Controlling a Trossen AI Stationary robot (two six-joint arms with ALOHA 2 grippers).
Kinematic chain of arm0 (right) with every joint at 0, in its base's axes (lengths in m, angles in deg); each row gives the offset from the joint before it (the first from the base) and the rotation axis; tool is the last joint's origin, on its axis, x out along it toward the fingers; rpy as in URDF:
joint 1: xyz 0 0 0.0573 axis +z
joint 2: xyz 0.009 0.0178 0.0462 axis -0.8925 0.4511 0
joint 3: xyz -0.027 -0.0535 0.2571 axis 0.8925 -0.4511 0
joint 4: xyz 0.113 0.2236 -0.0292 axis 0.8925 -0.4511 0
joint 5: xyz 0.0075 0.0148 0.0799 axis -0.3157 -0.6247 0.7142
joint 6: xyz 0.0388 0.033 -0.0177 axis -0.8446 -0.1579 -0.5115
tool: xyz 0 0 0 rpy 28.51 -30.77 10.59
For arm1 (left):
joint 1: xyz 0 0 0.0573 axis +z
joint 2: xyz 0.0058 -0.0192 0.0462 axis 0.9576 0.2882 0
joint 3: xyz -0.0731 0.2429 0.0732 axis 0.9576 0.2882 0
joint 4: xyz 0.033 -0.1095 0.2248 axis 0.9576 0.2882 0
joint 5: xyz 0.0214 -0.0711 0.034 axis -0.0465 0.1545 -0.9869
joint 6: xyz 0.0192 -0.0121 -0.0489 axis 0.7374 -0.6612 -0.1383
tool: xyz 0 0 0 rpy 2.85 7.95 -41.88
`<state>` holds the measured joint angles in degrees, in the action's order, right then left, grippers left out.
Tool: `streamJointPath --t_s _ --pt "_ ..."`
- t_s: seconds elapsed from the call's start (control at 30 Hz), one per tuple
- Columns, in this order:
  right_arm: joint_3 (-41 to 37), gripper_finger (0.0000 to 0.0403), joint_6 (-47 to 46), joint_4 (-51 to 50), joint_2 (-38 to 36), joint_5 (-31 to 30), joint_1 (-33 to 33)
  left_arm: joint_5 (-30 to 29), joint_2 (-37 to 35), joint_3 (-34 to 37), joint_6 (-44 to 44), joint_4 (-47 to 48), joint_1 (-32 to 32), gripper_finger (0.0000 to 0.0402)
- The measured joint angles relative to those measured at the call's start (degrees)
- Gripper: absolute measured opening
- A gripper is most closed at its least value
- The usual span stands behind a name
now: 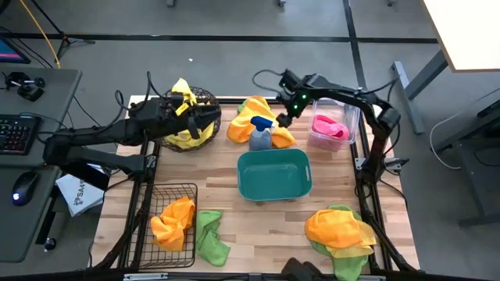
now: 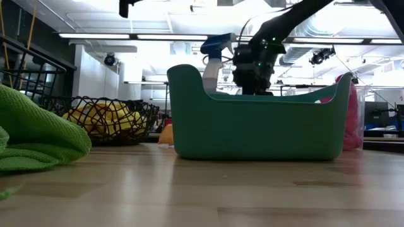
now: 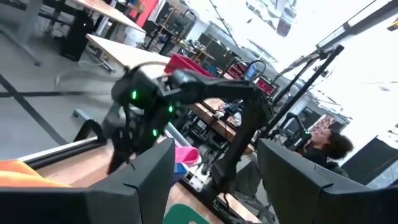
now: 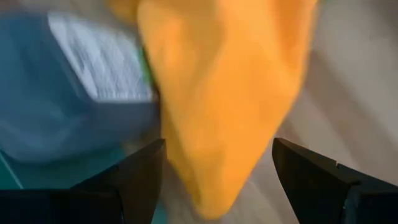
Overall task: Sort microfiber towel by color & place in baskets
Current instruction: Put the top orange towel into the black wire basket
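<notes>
Grey floor (image 1: 195, 19), desk with keyboard (image 1: 14, 133), ceiling strip lights (image 2: 145, 36).

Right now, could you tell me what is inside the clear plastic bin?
A pink towel lies in the clear plastic bin. Whatever is beneath it is covered. The teal tub beside it looks empty.

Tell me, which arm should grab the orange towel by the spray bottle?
Probably the right. Its gripper hangs open just beside that orange towel by the spray bottle, and its wrist view is filled with the cloth. The left gripper is open over the round basket, farther away.
</notes>
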<state>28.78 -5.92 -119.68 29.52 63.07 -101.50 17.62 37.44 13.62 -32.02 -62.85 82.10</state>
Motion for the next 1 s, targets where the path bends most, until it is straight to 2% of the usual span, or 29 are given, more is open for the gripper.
streamJointPath --t_s 0.2,0.33,0.4,0.6,0.9,1.0 --pt "0.0 0.0288 4.8 -2.0 1.9 -0.8 3.7 1.3 -0.8 0.0 2.7 0.8 1.4 0.0216" --pt "0.0 0.0288 4.1 0.0 2.5 -9.4 5.9 2.7 -1.1 0.0 3.3 2.0 2.3 0.0216" --pt "0.0 0.0288 4.1 1.1 2.5 -11.1 6.6 4.1 -1.2 0.0 3.2 2.4 2.9 0.0216" --pt "0.0 0.0288 3.2 2.1 2.8 -13.5 8.0 7.8 -1.3 0.0 2.8 3.1 3.4 0.0216" --pt "0.0 0.0287 -0.5 1.8 6.3 -13.2 8.0 10.6 -1.4 0.0 2.8 3.2 3.4 0.0216" --pt "0.0 0.0265 -0.9 2.4 6.3 -13.9 8.3 10.9 -1.7 0.0 4.1 3.1 3.4 0.0216"
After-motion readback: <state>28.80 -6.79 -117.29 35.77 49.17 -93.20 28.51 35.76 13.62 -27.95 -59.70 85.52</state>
